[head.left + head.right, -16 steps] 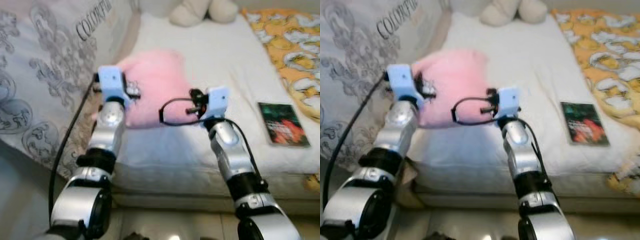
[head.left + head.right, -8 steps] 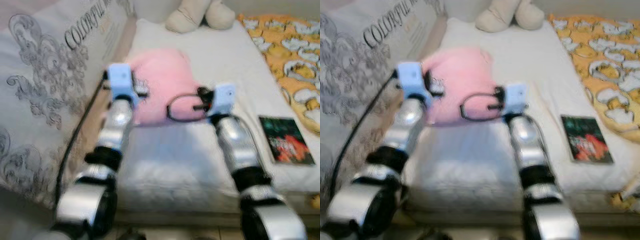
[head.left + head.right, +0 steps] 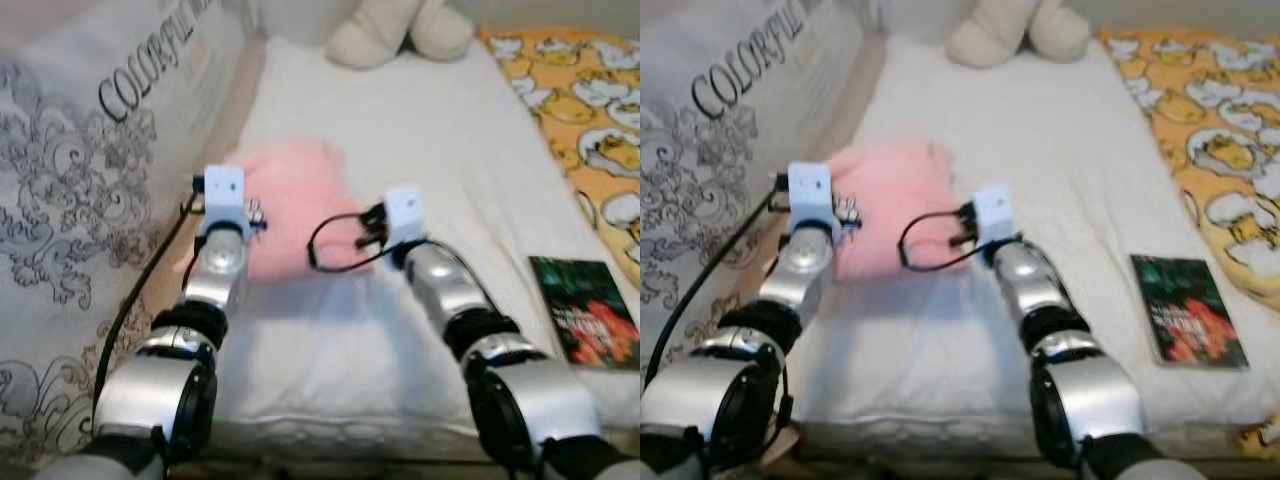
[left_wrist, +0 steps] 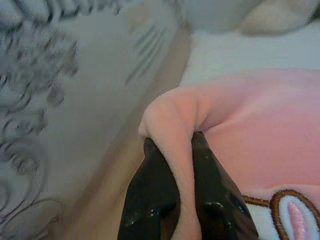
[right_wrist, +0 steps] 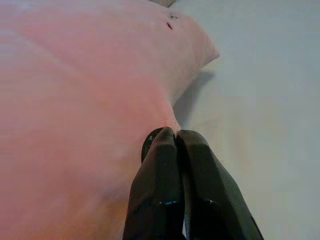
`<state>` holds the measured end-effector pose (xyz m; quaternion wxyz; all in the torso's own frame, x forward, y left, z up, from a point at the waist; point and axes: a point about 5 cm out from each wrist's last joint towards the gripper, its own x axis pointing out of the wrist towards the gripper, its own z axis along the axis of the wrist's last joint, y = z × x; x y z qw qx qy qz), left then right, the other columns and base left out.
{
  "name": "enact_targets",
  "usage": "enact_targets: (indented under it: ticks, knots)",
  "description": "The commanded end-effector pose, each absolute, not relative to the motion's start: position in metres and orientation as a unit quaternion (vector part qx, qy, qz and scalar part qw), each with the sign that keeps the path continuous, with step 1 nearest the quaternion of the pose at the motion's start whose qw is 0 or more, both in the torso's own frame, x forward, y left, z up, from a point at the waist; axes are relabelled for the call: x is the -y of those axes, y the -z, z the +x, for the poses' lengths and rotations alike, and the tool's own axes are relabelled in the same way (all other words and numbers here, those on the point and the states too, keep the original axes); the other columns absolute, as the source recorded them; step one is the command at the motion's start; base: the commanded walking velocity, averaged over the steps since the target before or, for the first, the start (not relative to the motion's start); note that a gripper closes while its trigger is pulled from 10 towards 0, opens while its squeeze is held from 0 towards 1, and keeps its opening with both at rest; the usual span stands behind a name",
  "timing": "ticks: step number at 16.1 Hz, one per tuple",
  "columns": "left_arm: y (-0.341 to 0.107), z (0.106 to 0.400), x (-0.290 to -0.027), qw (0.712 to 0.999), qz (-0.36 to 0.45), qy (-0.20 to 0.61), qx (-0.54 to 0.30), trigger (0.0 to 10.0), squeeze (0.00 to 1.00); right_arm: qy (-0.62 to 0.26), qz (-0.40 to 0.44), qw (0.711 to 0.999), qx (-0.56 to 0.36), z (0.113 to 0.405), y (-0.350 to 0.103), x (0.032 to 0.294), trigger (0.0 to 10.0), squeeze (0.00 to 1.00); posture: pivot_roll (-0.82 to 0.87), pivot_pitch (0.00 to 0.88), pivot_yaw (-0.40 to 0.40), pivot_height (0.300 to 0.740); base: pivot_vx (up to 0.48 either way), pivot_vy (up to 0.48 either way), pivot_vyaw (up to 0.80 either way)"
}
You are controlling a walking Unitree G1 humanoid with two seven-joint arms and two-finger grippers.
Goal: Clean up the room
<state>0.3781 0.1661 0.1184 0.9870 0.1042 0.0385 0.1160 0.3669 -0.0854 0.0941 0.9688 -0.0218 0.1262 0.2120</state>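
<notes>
A pink plush pillow (image 3: 290, 200) hangs between my two arms over the left part of the white bed (image 3: 430, 140). My left gripper (image 4: 182, 145) is shut on a fold of the pillow's left edge, with pink fabric squeezed between its black fingers (image 4: 150, 190). My right gripper (image 5: 172, 135) is shut on the pillow's right edge, its fingers (image 5: 200, 185) pressed together against the fabric. In the left eye view the left gripper (image 3: 252, 215) and the right gripper (image 3: 365, 228) sit at the pillow's left and right sides, partly hidden behind their wrist cameras.
A grey patterned bedcover with lettering (image 3: 90, 190) rises along the left. A dark green book (image 3: 588, 310) lies on the bed at right. A cream plush toy (image 3: 400, 30) sits at the head. A yellow duck-print blanket (image 3: 590, 90) covers the far right.
The view has moved closer to the bed. Both grippers keep hold of the pink pillow, which now sits lower, near the mattress.
</notes>
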Motion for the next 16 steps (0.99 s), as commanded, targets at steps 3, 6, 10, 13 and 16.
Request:
enact_targets:
  ticks: [3, 6, 10, 13, 16]
  knots:
    - [-0.12, 0.371, -0.215, 0.968, 0.151, -0.196, -0.03, 10.0, 0.0, -0.245, -0.048, 0.958, -0.139, 0.358, -0.084, 0.065, 10.0, 0.0, -0.07, 0.026, 0.055, 0.74, 0.0, 0.0, 0.0]
    - [-0.132, 0.37, -0.24, 0.958, 0.163, -0.235, -0.016, 10.0, 0.0, -0.259, -0.051, 0.955, -0.132, 0.357, -0.087, 0.049, 10.0, 0.0, -0.05, 0.035, 0.041, 0.74, 0.0, 0.0, 0.0]
    - [-0.099, 0.36, -0.223, 0.964, 0.17, -0.195, -0.066, 10.0, 0.0, -0.256, -0.109, 0.948, -0.154, 0.351, -0.074, 0.052, 10.0, 0.0, -0.03, 0.049, 0.016, 0.74, 0.0, 0.0, 0.0]
    - [-0.083, 0.356, -0.2, 0.975, 0.117, -0.161, -0.097, 10.0, 0.0, -0.236, -0.139, 0.948, -0.164, 0.349, -0.067, 0.065, 10.0, 0.0, -0.03, 0.052, 0.017, 0.74, 0.0, 0.0, 0.0]
    - [-0.078, 0.358, -0.177, 0.983, 0.037, -0.144, -0.11, 10.0, 0.0, -0.214, -0.132, 0.954, -0.164, 0.354, -0.07, 0.075, 10.0, 0.0, -0.04, 0.041, 0.021, 0.74, 0.0, 0.0, 0.0]
